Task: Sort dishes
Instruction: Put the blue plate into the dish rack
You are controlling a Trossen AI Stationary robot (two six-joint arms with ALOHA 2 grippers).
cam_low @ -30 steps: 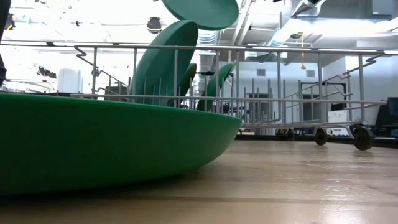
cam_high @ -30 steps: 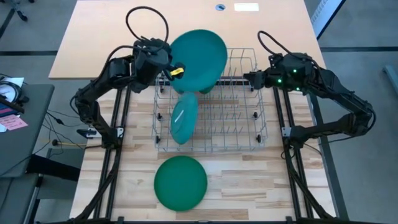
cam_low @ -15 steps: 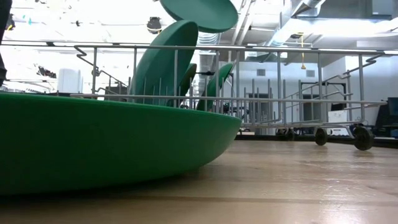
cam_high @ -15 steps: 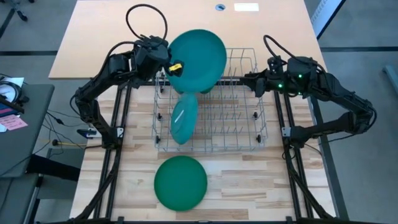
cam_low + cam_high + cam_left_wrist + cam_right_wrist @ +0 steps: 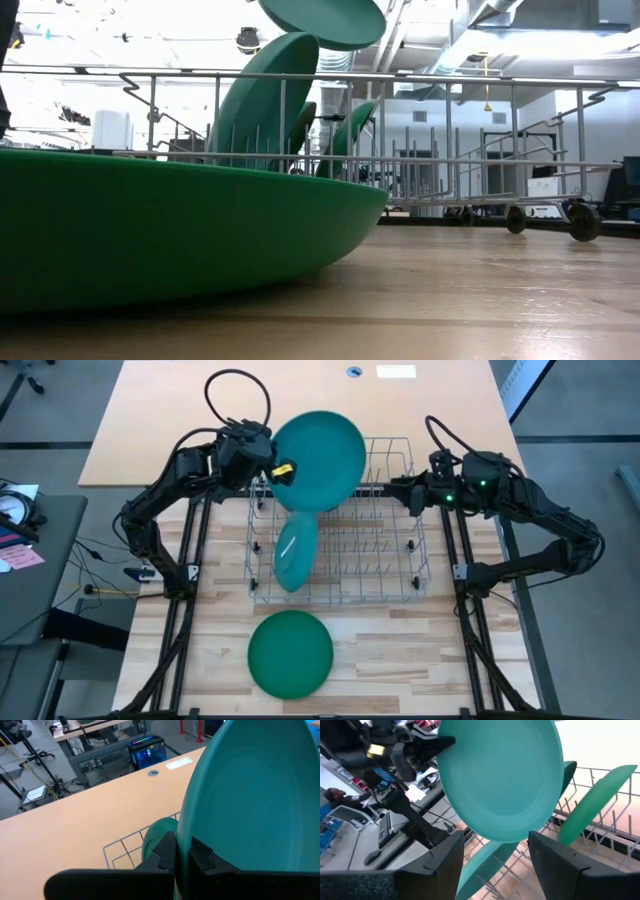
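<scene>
The left gripper (image 5: 281,471) is pinching a teal plate (image 5: 320,458) by its rim. From above, the right gripper (image 5: 398,487) is waiting open just beside it. Its wrist camera is showing plates (image 5: 594,802) standing underneath.

**Camera arrangement, four views**

High view: overhead, straight down on the table (image 5: 420,670) and wire rack (image 5: 345,530). Low view: table height, level across, a plate (image 5: 150,230) close to the lens. Wrist views: each close behind its own fingers, both sharing the raised plate (image 5: 502,775).

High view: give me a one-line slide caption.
Left gripper holds a teal plate over the rack; right gripper waits open at its far side; one plate lies on the table.
</scene>
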